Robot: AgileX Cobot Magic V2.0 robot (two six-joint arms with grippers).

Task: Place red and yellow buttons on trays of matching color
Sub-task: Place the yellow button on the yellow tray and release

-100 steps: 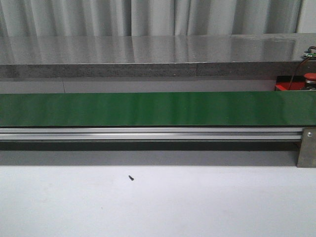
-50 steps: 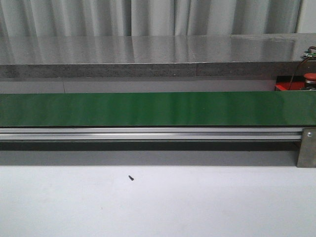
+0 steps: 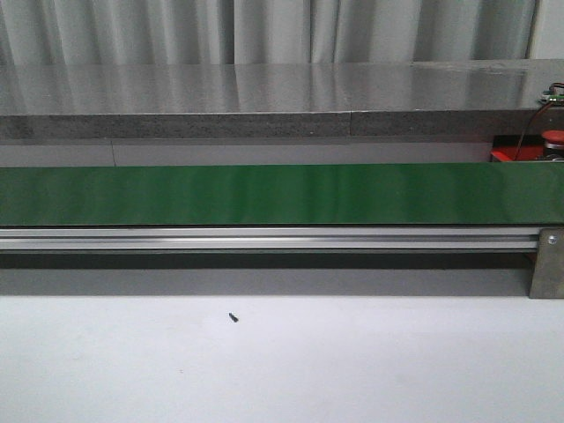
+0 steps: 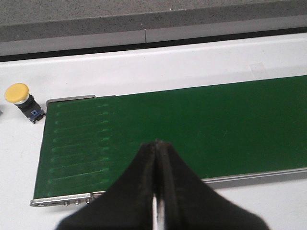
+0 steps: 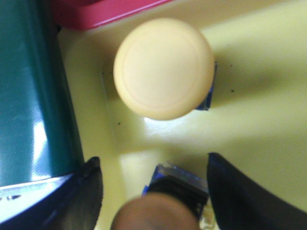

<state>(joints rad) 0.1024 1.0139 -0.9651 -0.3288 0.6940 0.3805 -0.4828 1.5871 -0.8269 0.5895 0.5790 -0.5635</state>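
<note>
In the front view the near white table (image 3: 282,370) lies bare but for a small dark screw (image 3: 233,317). Beyond it an aluminium rail (image 3: 264,238) edges the green conveyor belt (image 3: 264,196), which spans the full width with nothing on it; a metal bracket (image 3: 548,264) stands at the rail's right end. Behind the belt at far right a red tray (image 3: 515,155) shows as a sliver, with a red button (image 3: 553,137) on or just behind it and thin wires rising beside it. Farther back runs a grey stone ledge (image 3: 264,106), then pale curtains (image 3: 264,31).

The left end effector (image 4: 157,191) has its dark fingers pressed together, holding nothing, above the belt's near edge close to the belt's end. Past that end, apart from the belt, a yellow button (image 4: 19,98) stands on the white table.

The right end effector (image 5: 153,191) has its fingers spread wide, one beside the belt's edge. Between them sits a blurred button (image 5: 160,211) of unclear colour. Just beyond, a pale yellow button (image 5: 164,68) stands on a yellow surface (image 5: 259,72), with a red tray edge behind it.
</note>
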